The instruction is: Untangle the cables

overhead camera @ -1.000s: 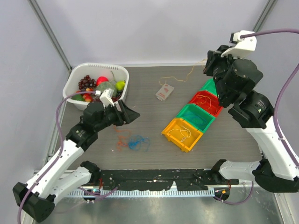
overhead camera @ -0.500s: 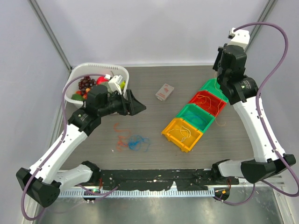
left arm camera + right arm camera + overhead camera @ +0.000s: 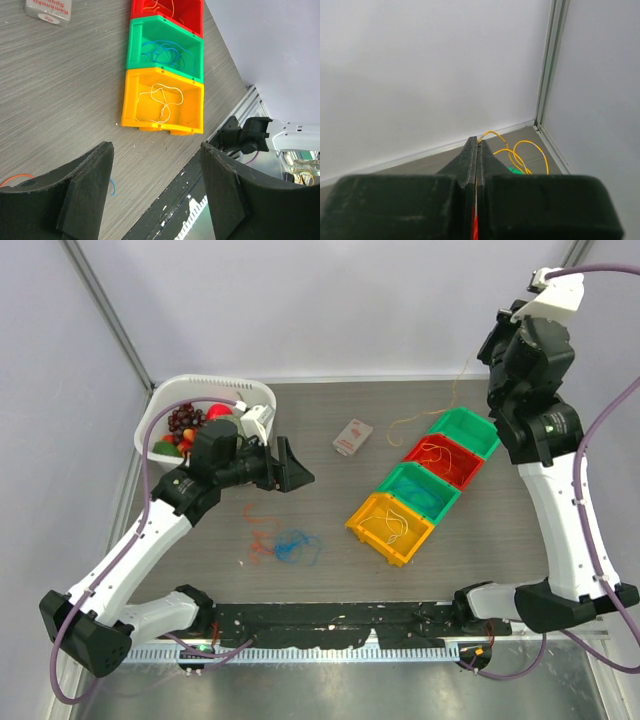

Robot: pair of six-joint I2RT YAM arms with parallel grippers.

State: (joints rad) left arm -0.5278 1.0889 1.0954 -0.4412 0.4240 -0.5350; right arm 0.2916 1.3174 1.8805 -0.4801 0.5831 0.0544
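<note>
Jaws of right arm [image 3: 545, 435] pinching yellow cable [image 3: 491, 132], raised high

A blue cable [image 3: 297, 546] lies in a loose, looping tangle on the desk [image 3: 330, 490] towards 7 o'clock. A thin red cable [image 3: 261, 536] squiggles just beside it at its 9 o'clock, and the two look to meet at their edges. A white cable [image 3: 161, 102] curls inside the yellow bin [image 3: 131, 100]. A second blue cable [image 3: 165, 49] is coiled in the green bin [image 3: 134, 47] next to it. An orange-yellow cable [image 3: 436, 453] sits in the red bin [image 3: 470, 476]. A yellow cable [image 3: 491, 132] hangs in loops from the closed right claw [image 3: 477, 142], high at 1 o'clock, and its lower end trails down to the desk.
</note>
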